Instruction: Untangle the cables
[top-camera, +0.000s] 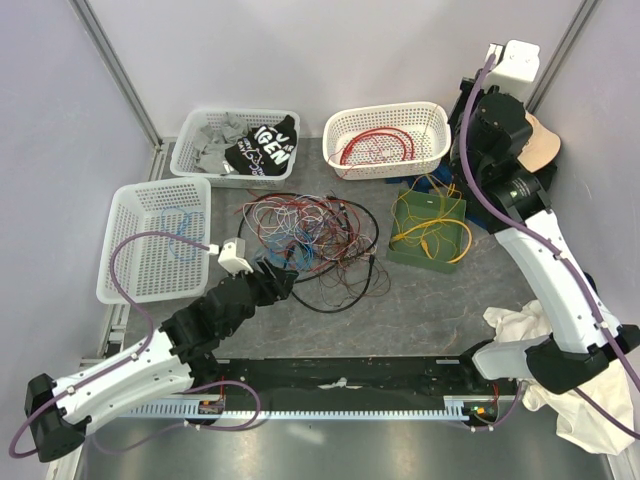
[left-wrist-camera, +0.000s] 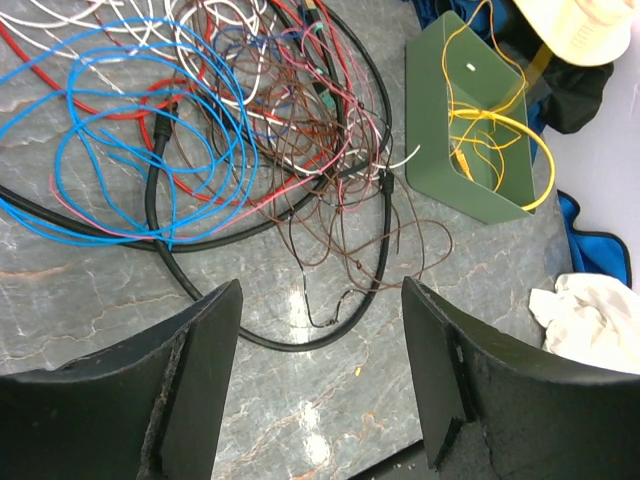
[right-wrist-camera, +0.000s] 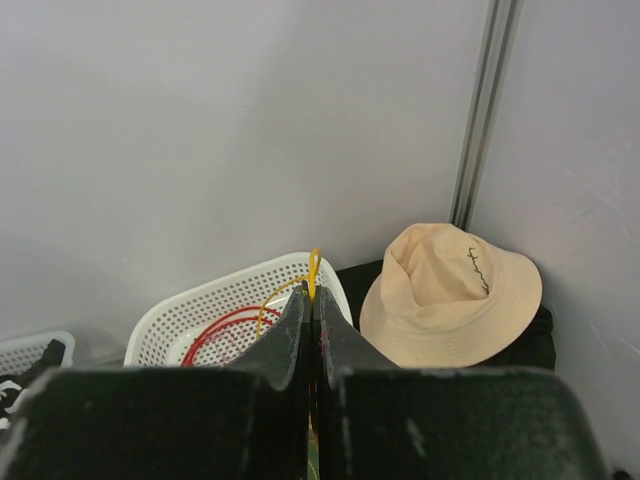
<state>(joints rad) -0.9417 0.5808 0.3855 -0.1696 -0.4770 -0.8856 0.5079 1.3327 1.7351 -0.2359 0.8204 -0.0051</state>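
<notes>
A loose knotted heap of cables (top-camera: 315, 235), black, red, white, brown and blue, lies mid-table; the left wrist view shows it (left-wrist-camera: 230, 130) just beyond my fingers. My left gripper (top-camera: 275, 280) is open and empty (left-wrist-camera: 320, 290), low over bare tabletop at the heap's near edge. My right gripper (top-camera: 458, 178) is raised at the back right and shut (right-wrist-camera: 313, 290) on a yellow cable (right-wrist-camera: 314, 268). That cable trails into a green box (top-camera: 428, 228), which also holds yellow loops (left-wrist-camera: 495, 125).
A white basket (top-camera: 385, 140) at the back holds a red coil (top-camera: 378, 145). The left basket (top-camera: 155, 240) holds a blue cable. A back-left basket (top-camera: 235, 145) holds clothes. A tan hat (right-wrist-camera: 450, 295) sits back right, and a white cloth (top-camera: 530, 340) lies near right.
</notes>
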